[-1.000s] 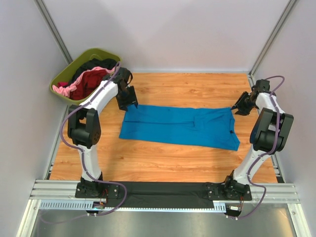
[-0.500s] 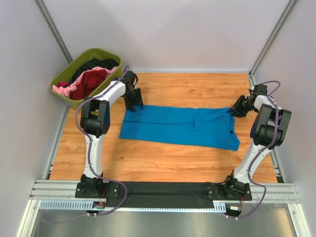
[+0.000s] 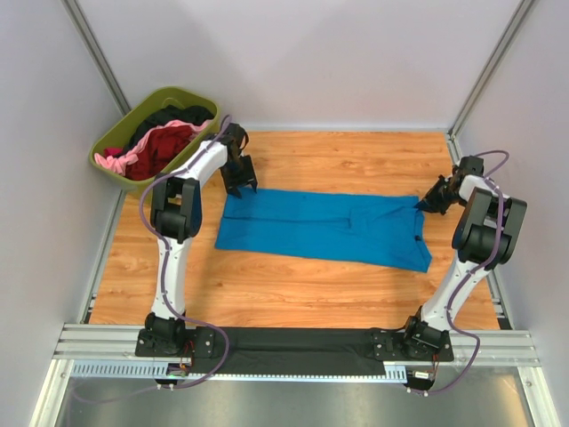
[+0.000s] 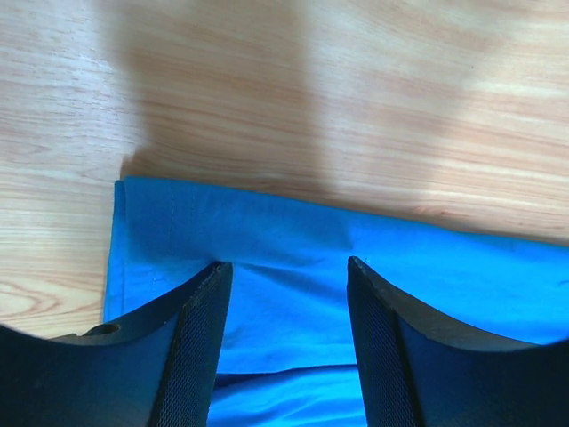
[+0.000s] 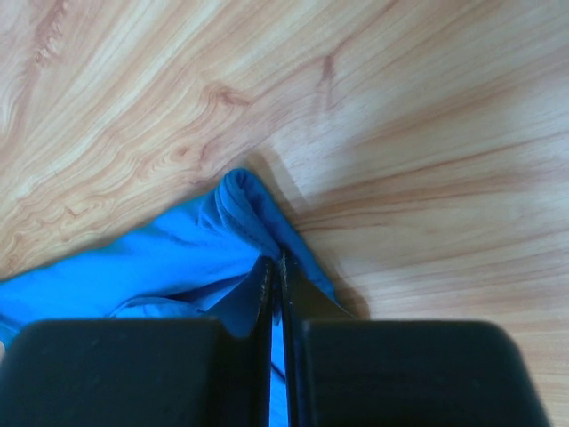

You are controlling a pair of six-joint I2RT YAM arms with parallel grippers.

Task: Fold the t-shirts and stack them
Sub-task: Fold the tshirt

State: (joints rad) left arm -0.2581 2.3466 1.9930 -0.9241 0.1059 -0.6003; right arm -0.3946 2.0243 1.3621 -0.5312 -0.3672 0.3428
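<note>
A bright blue t-shirt (image 3: 324, 228) lies folded into a long strip across the wooden table. My left gripper (image 3: 242, 188) is open at the strip's far left corner; in the left wrist view its two fingers straddle the blue cloth (image 4: 284, 294) near its far edge. My right gripper (image 3: 423, 204) is at the strip's far right corner. In the right wrist view its jaws are pressed together on a fold of the blue cloth (image 5: 231, 245), which bunches up at the fingertips. Dark red, pink and black shirts (image 3: 160, 140) lie in the tub.
The olive-green plastic tub (image 3: 119, 133) stands at the table's far left corner, just left of my left arm. Grey walls enclose the table on three sides. A metal rail (image 3: 293, 342) runs along the near edge by the arm bases.
My left gripper has moved a little right and farther along the shirt's far left corner. My right gripper has shifted in onto the far right corner and now pinches the cloth.
</note>
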